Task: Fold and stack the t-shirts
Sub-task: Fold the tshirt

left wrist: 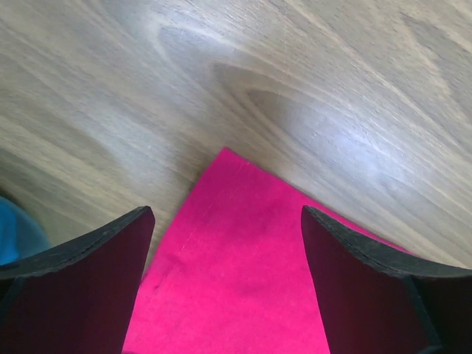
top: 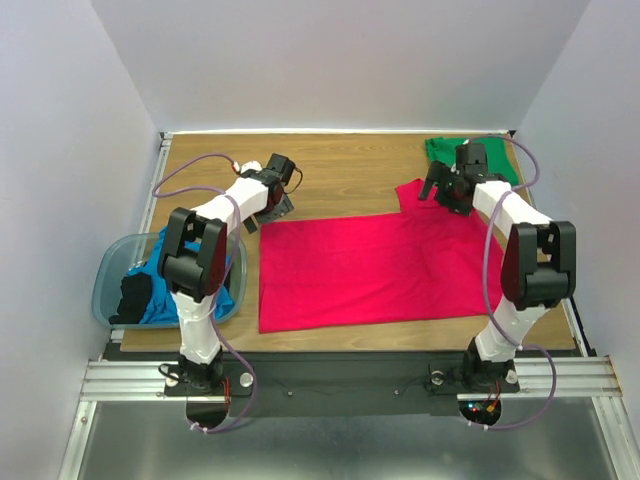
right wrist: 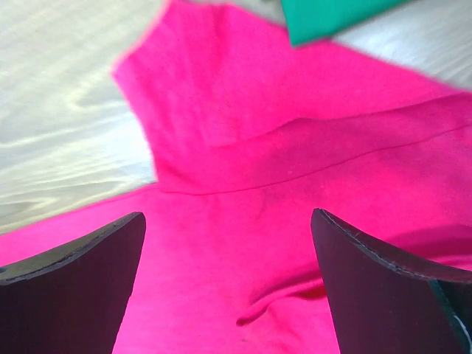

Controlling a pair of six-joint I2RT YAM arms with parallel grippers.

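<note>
The crimson-pink t-shirt (top: 370, 268) lies spread flat across the middle of the table. My left gripper (top: 268, 210) is open and empty above the shirt's far left corner (left wrist: 228, 243). My right gripper (top: 447, 190) is open and empty above the shirt's far right sleeve area (right wrist: 243, 221). The emerald green t-shirt (top: 450, 150) lies folded at the far right, partly behind the right arm; a corner of it shows in the right wrist view (right wrist: 324, 15). The bright blue t-shirt (top: 165, 270) lies bunched in the tub.
A translucent grey-blue tub (top: 108, 285) stands at the left edge, holding the blue shirt and a black cloth (top: 132, 295). White walls close in the table on three sides.
</note>
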